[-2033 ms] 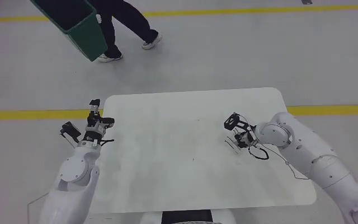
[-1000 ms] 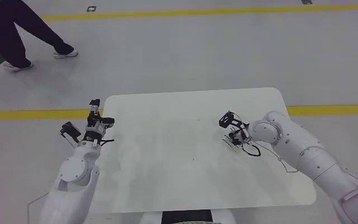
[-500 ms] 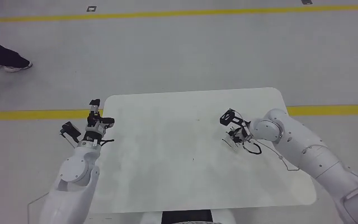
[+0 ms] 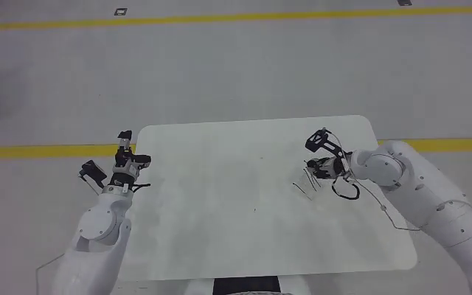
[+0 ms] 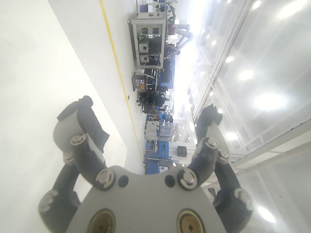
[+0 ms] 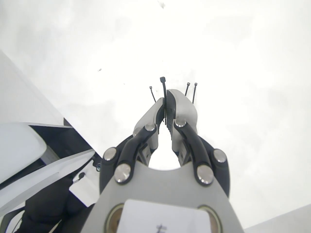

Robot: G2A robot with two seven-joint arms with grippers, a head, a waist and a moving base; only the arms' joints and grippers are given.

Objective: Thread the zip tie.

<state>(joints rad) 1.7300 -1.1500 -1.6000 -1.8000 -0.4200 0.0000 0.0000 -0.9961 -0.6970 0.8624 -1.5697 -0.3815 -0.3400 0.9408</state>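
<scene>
Zip tie in right pincer, white table

White table w/ rounded corners on pale grey floor, far yellow line & nearer yellow line by table's far edge, bright ceiling lights, equipment rack beyond.

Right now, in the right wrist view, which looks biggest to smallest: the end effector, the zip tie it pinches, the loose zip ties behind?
1. right end effector
2. held zip tie
3. loose zip ties: they look smaller, but lie farther off, partly hidden, so that rank is unsure.
</scene>
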